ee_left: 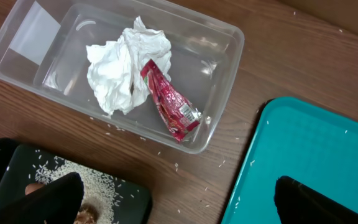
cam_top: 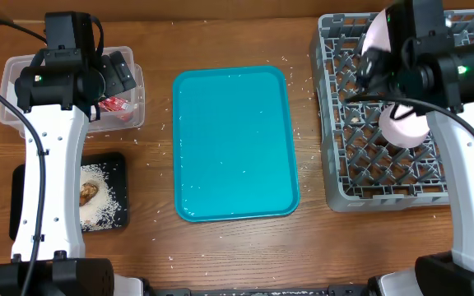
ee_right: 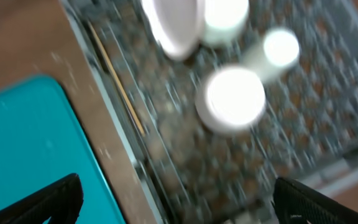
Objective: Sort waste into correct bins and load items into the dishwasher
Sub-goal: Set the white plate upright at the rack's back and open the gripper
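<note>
Overhead looks straight down with the tray (cam_top: pixel 235 144) central; nearer, the left wrist view shares its left edge, the right its right.

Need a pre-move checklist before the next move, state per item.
1. Napkin and red wrapper inside clear tub: ok.
2. Brown lump on black tray: ok.
3. Left hand open, nothing held: ok.
4. Right hand open, nothing held: ok.
5. Dishes seated on dish rack pegs: cannot tell; right wrist view blurred, overhead partly blocked.
</note>
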Controlling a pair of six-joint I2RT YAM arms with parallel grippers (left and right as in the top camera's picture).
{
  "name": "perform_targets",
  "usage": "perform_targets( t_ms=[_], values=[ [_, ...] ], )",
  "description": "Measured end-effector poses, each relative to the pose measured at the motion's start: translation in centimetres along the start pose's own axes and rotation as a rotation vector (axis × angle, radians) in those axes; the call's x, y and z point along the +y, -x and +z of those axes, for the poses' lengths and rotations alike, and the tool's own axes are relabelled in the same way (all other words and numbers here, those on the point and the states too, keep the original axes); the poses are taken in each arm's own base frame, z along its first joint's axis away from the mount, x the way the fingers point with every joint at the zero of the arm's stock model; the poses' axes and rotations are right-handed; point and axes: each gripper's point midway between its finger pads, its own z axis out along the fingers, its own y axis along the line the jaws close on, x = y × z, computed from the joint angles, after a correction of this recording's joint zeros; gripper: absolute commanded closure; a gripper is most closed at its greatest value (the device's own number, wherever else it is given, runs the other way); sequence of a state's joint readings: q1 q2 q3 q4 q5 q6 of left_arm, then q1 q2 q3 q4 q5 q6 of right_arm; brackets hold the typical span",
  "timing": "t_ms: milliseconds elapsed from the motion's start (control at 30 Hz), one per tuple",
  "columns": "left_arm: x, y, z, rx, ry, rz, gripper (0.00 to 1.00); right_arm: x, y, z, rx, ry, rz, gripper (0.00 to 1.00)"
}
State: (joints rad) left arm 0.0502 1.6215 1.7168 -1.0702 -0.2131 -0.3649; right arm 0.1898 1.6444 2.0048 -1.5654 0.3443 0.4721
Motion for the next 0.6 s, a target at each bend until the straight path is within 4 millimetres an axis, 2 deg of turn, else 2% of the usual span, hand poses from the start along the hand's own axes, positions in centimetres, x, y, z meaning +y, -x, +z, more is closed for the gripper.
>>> perform_targets(
  t_ms=[133, 300, 400, 600],
  values=[
    [0.0, 0.0, 0.0, 0.000, 0.000, 0.000, 0.00, -1.3, -2.4, 0.1, 0.100, -0.057, -0.010, 0.00],
    [0.0, 0.0, 0.0, 0.000, 0.000, 0.000, 0.00, -2.0, -3.7, 0.0, 0.128, -0.070, -0.012, 0.00],
    [0.0, 0.0, 0.0, 0.000, 0.000, 0.000, 0.00, -3.3, -5.9, -0.1, 0.153, -0.083, -0.002, 0.00],
    [0.0, 0.0, 0.0, 0.000, 0.000, 0.000, 0.00, -4.4, -9.5, 0.5, 0.095, 0.005, 0.067, 0.00]
  ],
)
